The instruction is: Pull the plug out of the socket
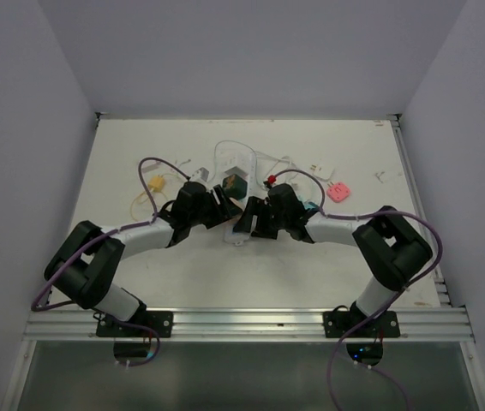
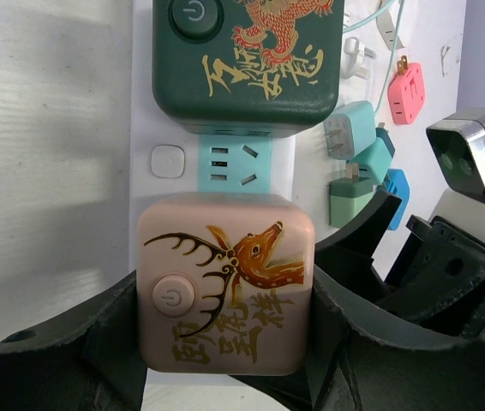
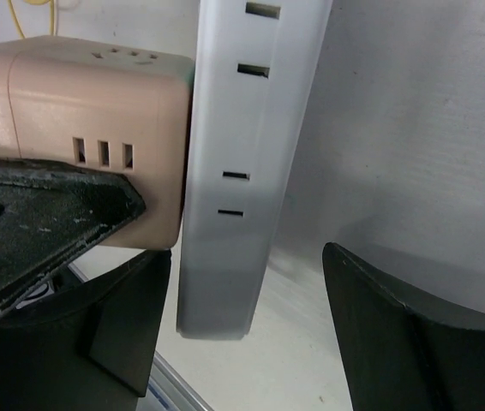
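Note:
The socket, a long white power strip (image 2: 167, 162), lies lengthwise in the middle of the table (image 1: 236, 239). A pink cube plug with a deer picture (image 2: 225, 291) sits on it near its close end. A dark green cube plug with a dragon picture (image 2: 247, 68) sits further along, with a blue outlet (image 2: 234, 167) between them. My left gripper (image 2: 225, 295) is shut on the pink cube's two sides. My right gripper (image 3: 242, 257) is open and straddles the strip's end (image 3: 225, 257), with a gap at its right finger (image 3: 414, 342). The pink cube (image 3: 80, 128) shows there from the side.
Loose teal (image 2: 350, 128), green (image 2: 352, 195) and blue (image 2: 397, 193) plugs lie right of the strip. A pink adapter (image 1: 338, 192), a white adapter (image 1: 321, 169) and a yellow plug (image 1: 157, 182) lie further out. White cords loop at the strip's far end (image 1: 225, 154).

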Available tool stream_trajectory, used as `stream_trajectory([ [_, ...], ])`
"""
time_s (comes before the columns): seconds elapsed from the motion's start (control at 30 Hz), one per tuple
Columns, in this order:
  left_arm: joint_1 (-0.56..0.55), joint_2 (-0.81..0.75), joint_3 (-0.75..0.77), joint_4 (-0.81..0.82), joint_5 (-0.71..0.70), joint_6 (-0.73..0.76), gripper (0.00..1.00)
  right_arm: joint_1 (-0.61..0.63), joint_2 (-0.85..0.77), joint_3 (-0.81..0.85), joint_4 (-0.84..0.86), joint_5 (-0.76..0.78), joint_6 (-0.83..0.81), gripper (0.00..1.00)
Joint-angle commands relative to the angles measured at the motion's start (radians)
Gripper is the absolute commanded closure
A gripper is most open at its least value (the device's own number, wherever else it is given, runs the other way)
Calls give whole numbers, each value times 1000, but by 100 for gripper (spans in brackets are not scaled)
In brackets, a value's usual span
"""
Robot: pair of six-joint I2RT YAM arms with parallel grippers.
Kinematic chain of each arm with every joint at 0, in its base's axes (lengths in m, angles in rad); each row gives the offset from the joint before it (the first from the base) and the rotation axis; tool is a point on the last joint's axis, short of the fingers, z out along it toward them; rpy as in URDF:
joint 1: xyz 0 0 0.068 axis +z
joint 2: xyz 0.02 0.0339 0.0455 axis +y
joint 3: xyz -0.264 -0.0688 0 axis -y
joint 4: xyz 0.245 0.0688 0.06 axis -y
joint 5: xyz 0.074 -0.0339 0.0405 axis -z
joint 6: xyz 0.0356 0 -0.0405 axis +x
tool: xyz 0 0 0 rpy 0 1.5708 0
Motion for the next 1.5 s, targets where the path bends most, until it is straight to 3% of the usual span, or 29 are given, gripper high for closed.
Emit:
stream_trajectory([
  [0.0, -23, 25, 14, -27, -1, -12, 87, 8, 26, 35, 118, -17, 23, 25],
  [0.07, -28, 24, 13, -13, -6, -20, 87, 8, 38, 35, 128, -11, 23, 28],
  [0.27, -46, 4, -6, 22, -21, -40, 89, 8, 61, 26, 132, 4, 24, 56],
  [0.3, -45, 1, -6, 19, -24, -43, 89, 6, 58, 22, 125, 16, 24, 72],
  [0.43, -45, -24, -10, 8, -47, -45, 89, 6, 41, 7, 39, 78, 17, 100],
  [0.87, -43, -112, -23, -18, -111, -117, 100, -8, 49, -13, -135, 242, 44, 100],
  [1.47, 33, -335, -96, -56, -79, -190, 100, -57, 80, -47, -156, 285, 52, 100],
])
